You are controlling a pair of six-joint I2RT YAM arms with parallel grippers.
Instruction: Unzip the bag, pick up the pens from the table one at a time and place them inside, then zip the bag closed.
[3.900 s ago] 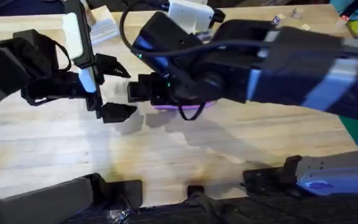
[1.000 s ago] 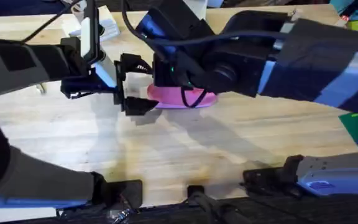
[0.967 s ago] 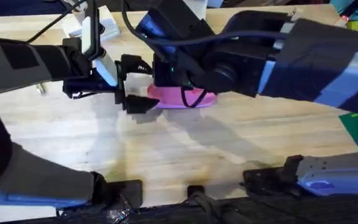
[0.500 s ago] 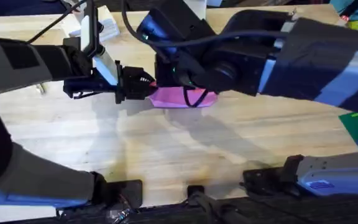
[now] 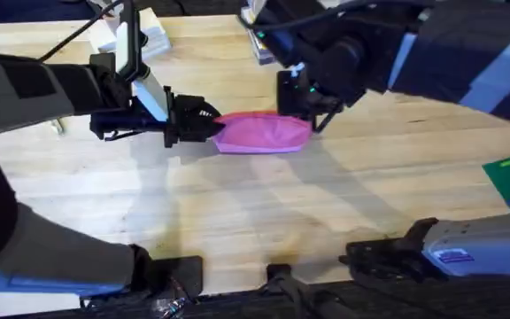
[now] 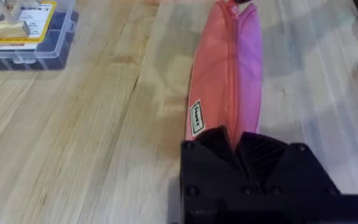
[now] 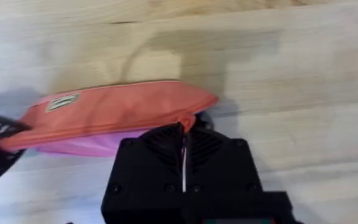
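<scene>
Pouch stretched between both arms mid-table toward the far edge: the bag (image 5: 264, 133) is held lengthwise, left gripper (image 5: 209, 124) pinching one end, right gripper (image 5: 306, 111) clamped on the opposite end, seemingly at the zipper pull.

the bag (image 5: 264, 133) is held up off the surface (image 5: 326, 204), stretched lengthwise across the overhead view, in its far half near the middle. it is looking pink from above and coral to pink in the wrist views, long and rounded, tapering at both ends. its zipper (image 6: 232, 74) is running along its length and appears closed along the stretch in view. a small white label with dark print (image 6: 195, 117) is sitting on its side near one end. the left hand (image 5: 209, 124) is pinching its left end and the right hand (image 5: 306, 113) is pinching its right end, where a small coral tab (image 7: 186, 122) is poking out between the fingers.
</scene>
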